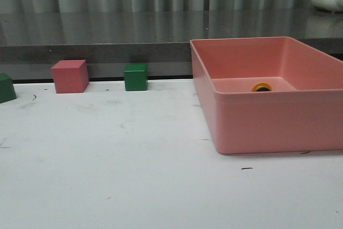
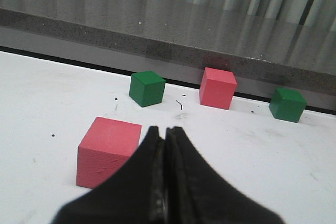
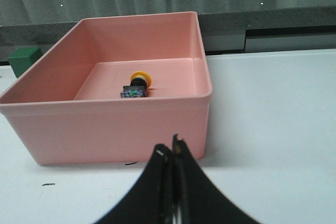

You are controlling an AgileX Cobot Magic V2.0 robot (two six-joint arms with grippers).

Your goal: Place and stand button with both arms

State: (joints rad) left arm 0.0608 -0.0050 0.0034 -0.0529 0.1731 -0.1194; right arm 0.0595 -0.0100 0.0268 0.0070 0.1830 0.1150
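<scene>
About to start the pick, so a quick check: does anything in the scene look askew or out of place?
Yes: the small yellow-capped push button lies tipped on its side on the floor of the pink plastic bin, not standing on its base. Both the left gripper and right gripper are shut and empty. The cubes sit squarely.

The front view looks low across the counter [image 1: 107, 175]; both it and the right wrist view show the pink bin [image 1: 268, 122]; the left wrist view faces the cubes.
</scene>
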